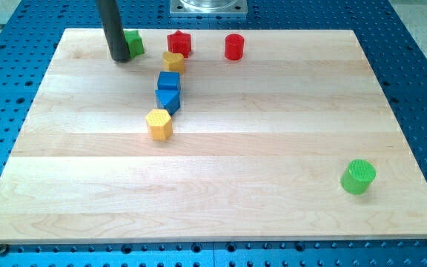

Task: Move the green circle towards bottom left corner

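Note:
The green circle [358, 176] is a short green cylinder near the view's bottom right of the wooden board [213, 200]. My tip [120, 58] is at the view's top left, far from the green circle. It stands just left of a green block [134, 43], whose shape is partly hidden behind the rod.
A red star block [179, 43] and a red cylinder [233, 47] lie along the view's top. A yellow block [173, 61], two blue blocks [168, 81] [168, 99] and a yellow hexagon [159, 123] form a column left of centre.

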Robot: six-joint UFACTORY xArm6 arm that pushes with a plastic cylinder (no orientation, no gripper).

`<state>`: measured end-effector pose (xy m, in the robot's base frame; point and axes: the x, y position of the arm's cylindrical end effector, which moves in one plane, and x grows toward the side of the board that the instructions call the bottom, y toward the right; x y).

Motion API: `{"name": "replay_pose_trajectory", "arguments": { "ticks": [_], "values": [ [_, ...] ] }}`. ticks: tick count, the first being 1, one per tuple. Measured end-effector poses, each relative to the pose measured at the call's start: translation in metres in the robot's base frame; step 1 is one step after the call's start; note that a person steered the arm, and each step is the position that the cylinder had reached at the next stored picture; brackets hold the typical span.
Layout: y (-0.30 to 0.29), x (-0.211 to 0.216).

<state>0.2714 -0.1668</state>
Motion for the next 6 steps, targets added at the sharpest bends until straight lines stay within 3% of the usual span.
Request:
{"name": "replay_pose_trajectory", "arguments": {
  "ticks": [1,2,3,6],
  "values": [
    [-0.012,0.024],
    [-0.031,0.164],
    [0.033,0.27],
    [0.33,0.197]
  ]
}}
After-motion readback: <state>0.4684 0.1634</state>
